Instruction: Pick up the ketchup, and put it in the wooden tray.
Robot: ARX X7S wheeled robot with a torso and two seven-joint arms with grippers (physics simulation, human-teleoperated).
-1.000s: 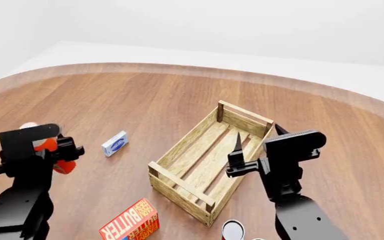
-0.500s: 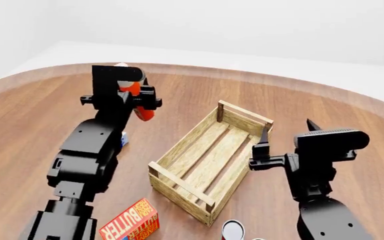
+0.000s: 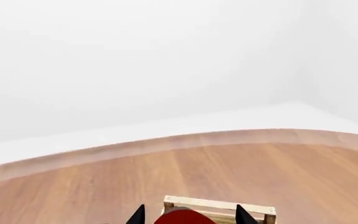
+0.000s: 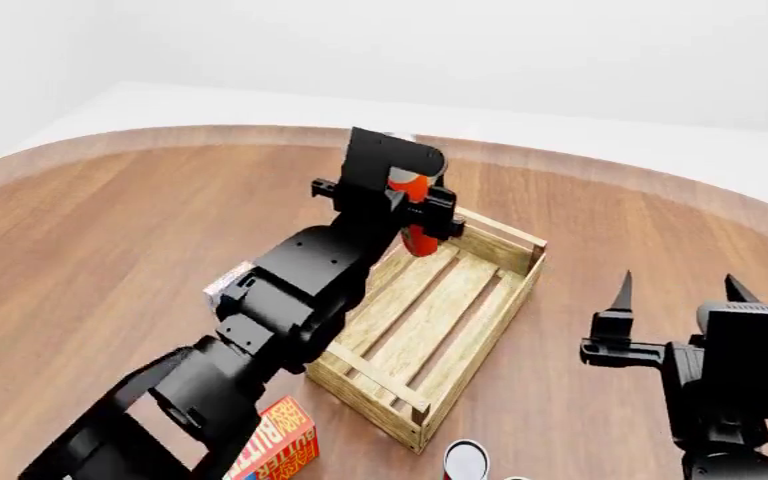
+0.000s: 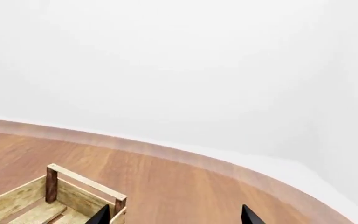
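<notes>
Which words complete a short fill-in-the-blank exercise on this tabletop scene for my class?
1. The left gripper holds the slim orange-red ketchup bottle above the pale slatted wooden ____.
2. The right gripper holds ____.
3. The red-and-orange box reads ____.

Missing words: tray; nothing; BUTTER

Bright, even, shadowless simulator light, and you get sharp renders in all three views.

You see soft, diffuse light with no clear source: the white walls wash out almost to blank, and the table (image 4: 117, 220) carries only a faint sheen, no hard glare. The tray (image 4: 491, 300) casts just a thin dark edge beneath its near side. The black arms show clear shading and joint detail in the head view. Nothing is blurred. The table rim curves in every view, bowing most in the wrist views.
</notes>
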